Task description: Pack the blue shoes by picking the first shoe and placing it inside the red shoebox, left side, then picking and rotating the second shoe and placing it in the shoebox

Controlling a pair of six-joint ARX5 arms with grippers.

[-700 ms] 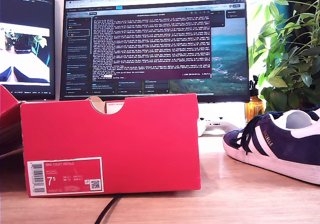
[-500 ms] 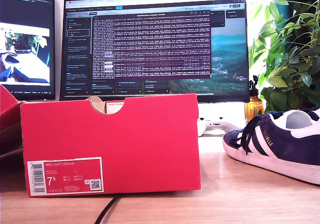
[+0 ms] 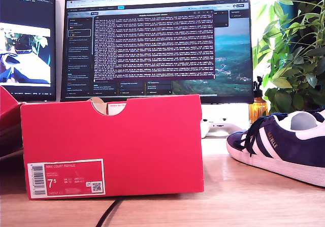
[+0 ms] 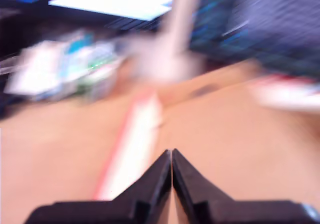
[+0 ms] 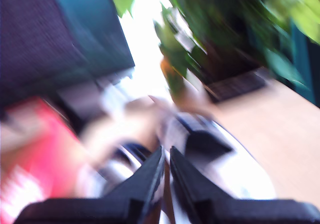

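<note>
First pincer: tips pressed together, nothing held between them, poised above bare wooden desk; first wrist view heavily motion-blurred, with only a pale strip edged in red ahead of the tips and a bright screen beyond, neither identifiable with certainty. Second pincer: tips almost touching, a hairline gap at most, nothing visibly clamped; second wrist view equally blurred, showing a dark-and-white shoe-like shape just past the tips, a red mass to one side, and green foliage behind. Neither arm visible in the exterior view. Red shoebox: standing on the desk toward the exterior view's left, end face to the camera, semicircular notch in the top edge, white barcode label reading "7.5" at the lower corner on the exterior view's left. Contents of the box not visible. One blue shoe: resting on the desk at the exterior view's right, well apart from the box, toe pointing toward the box, white sole down, white stripes and gold lettering on the side, dark laces on top. Second shoe not identifiable in the exterior view. Black cable: running out from beneath the box toward the camera. Monitor: behind the box. Potted plant: behind the shoe, at the exterior view's right.
</note>
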